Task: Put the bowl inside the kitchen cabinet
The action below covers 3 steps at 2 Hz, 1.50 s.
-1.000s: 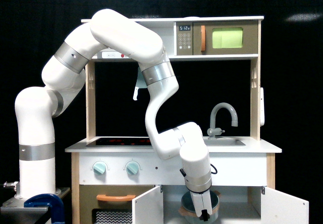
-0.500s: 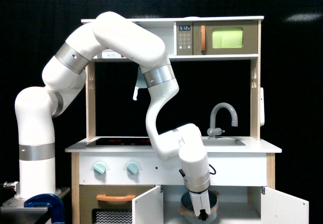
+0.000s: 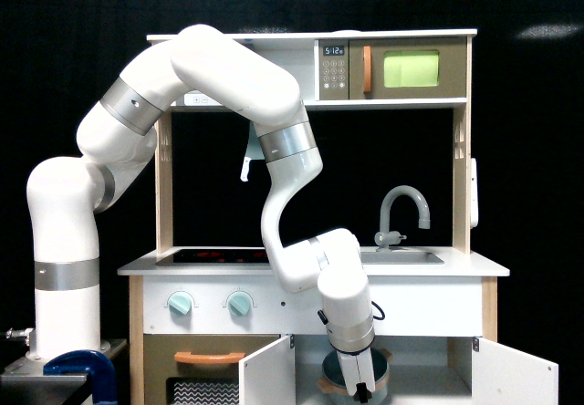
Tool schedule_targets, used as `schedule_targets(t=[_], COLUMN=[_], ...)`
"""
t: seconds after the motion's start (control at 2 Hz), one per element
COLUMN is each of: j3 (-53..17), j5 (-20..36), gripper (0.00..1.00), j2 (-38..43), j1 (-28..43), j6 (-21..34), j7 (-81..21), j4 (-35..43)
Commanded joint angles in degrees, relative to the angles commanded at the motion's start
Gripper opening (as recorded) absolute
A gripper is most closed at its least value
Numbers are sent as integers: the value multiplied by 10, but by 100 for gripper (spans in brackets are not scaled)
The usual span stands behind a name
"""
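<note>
- Exterior view shows the gripper [image 3: 362, 389] angled down at the mouth of the kitchen cabinet [image 3: 429, 368], its dark fingertips low in front of the bowl [image 3: 339, 374]; whether the fingers are spread or pinched on anything cannot be told from this angle.
- The bowl, grey-teal with tan wooden handles, sits low in the open compartment directly behind the gripper, its rim showing on either side of the fingers; contact between the two cannot be confirmed.
- Both small white doors stand open: the one on the exterior view's left [image 3: 266, 373] swings outward, and the one on the exterior view's right [image 3: 514, 376] does likewise.
- The white arm [image 3: 274, 150] loops up from its base on the exterior view's left, over the top shelf, and folds down in front of the counter [image 3: 465, 264] to the cabinet.
- Just beside the cabinet, towards the exterior view's left, is the wooden oven door with its orange handle [image 3: 209, 358], below two pale teal knobs [image 3: 181, 304].
- On the counter stand a grey tap [image 3: 404, 206] over the sink and a dark hob.
- The top shelf holds the microwave [image 3: 392, 68], with a green window and orange handle.
</note>
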Motion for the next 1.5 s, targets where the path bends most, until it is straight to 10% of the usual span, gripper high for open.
schedule_targets(t=[0.5,1.5], j3=[4,12], j5=[-3,-3], gripper=[100,100], j2=[3,-8], j1=[0,-24], j6=[-3,-4], j7=[6,-15], j4=[6,-19])
